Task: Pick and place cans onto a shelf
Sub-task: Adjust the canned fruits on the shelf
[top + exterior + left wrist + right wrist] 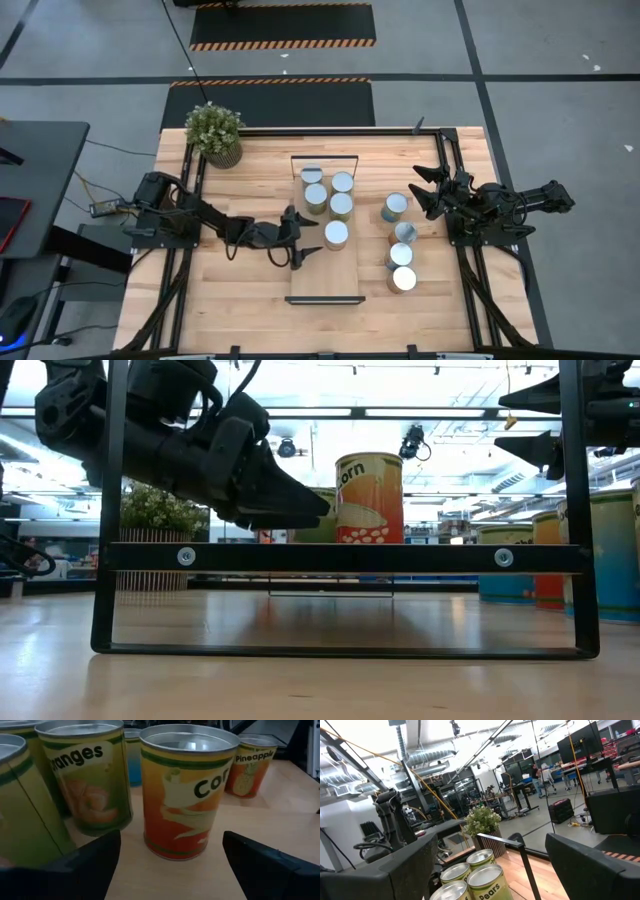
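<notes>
Facing the corn can (187, 790) head-on, the left gripper (303, 238) sits at the shelf's (325, 285) left edge with fingers spread wide and nothing between them; the can stands on the board just ahead of the fingertips. Right gripper (427, 191) hovers at the table's right side, jaws also apart and empty, close to the loose cans. Risks, as I read it: the oranges can (87, 775) stands tight beside the corn can, so a finger sweeping in could clip it and knock it or its neighbours over; cans on the shelf are clustered, so one nudge may chain. If the left arm pushes forward rather than closing, the corn can could slide toward the board's far edge. On the right, the gripper's open fingers are near the blue-sided can (394, 208), and a careless descent could tip it. Count from above: five cans on the shelf, namely four in a cluster at the back plus the corn can nearer the middle, and four off it on the tabletop (220, 300) to the right, nine total. One potted plant (215, 131) in the back-left corner, two arms.
</notes>
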`<action>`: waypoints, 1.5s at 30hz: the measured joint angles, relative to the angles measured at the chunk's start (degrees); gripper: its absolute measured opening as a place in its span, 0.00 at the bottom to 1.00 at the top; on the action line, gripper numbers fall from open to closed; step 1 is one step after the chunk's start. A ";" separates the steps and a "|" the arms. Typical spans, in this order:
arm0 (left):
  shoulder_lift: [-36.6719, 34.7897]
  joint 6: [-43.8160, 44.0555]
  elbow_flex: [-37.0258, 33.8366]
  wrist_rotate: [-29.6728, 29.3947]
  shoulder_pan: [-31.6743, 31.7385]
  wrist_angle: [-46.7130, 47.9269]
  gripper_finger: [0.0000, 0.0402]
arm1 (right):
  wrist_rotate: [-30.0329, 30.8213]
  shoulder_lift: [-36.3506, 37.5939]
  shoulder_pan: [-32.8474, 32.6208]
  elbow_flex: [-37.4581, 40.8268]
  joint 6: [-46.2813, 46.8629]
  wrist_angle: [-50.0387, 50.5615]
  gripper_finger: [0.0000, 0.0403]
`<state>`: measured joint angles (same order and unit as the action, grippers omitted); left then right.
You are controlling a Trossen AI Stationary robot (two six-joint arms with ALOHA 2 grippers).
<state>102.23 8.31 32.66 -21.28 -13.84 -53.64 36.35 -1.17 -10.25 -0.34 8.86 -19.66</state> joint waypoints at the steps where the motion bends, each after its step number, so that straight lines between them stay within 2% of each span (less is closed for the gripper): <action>1: -0.56 -0.08 -0.06 -0.02 -0.35 0.53 0.89 | -0.01 0.00 0.01 -0.02 0.00 0.00 0.94; 13: -10.54 -4.13 -0.06 -2.78 -2.20 10.98 0.89 | 0.01 0.00 -0.01 0.00 0.00 -0.01 0.94; 17: -14.11 -5.07 -0.06 -5.49 -2.17 13.74 0.89 | 0.01 0.00 0.00 0.00 0.00 -0.01 0.94; 28: -27.79 -23.38 -0.08 -5.95 -1.69 15.64 0.89 | 0.00 0.00 0.00 0.00 -0.01 -0.14 0.94; 32: -32.74 -27.22 -2.85 -6.11 -0.75 15.82 0.89 | -0.01 0.02 -0.01 0.00 2.02 -3.41 0.94; 38: -42.75 -27.14 -10.36 -5.60 0.97 12.76 0.89 | -0.63 -0.18 0.46 -0.03 4.94 -5.29 0.94; 41: -46.59 -27.12 -12.53 -5.46 1.37 11.07 0.89 | -2.24 -2.98 0.96 -0.41 5.82 -2.81 0.94; 45: -49.60 -25.72 -13.76 -5.48 1.37 10.52 0.89 | -5.16 -10.67 1.10 -0.39 9.57 -3.10 0.94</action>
<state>52.63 -17.40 18.90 -26.76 -12.47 -43.12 31.19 -11.83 -9.15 -0.73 18.44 -22.76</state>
